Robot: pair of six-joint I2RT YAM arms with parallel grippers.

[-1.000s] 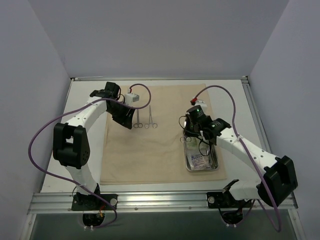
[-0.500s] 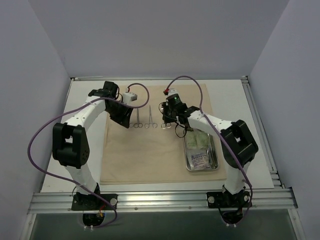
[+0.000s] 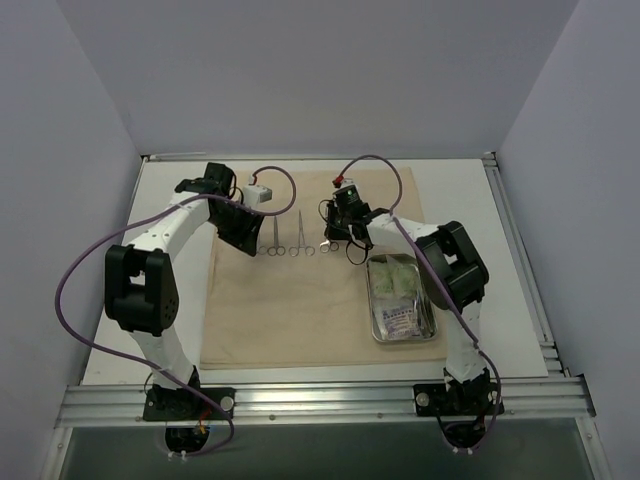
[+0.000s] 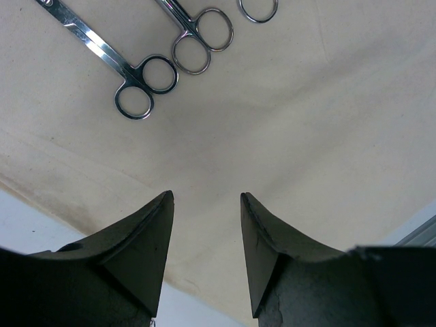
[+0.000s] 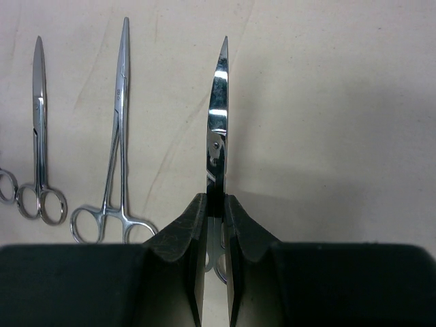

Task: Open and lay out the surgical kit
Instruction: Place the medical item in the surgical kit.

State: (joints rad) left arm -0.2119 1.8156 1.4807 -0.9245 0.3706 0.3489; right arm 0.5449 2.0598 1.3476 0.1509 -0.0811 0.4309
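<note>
Cloth [image 3: 290, 320], near half: bare, open between the arms.
Far half: scissors and a clamp [image 5: 120, 102] side by side, narrow gap between them, flanked by left gripper [image 4: 206, 197] and right gripper [image 5: 216, 201] carrying a third instrument [image 5: 218, 102].
Right side: tray [image 3: 405, 339], right arm crossing above it.

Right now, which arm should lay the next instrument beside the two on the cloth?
Right. The right gripper is shut on a steel instrument, held over bare cloth just beside the laid instruments. The left gripper is open and empty, on the instruments' other side.
</note>
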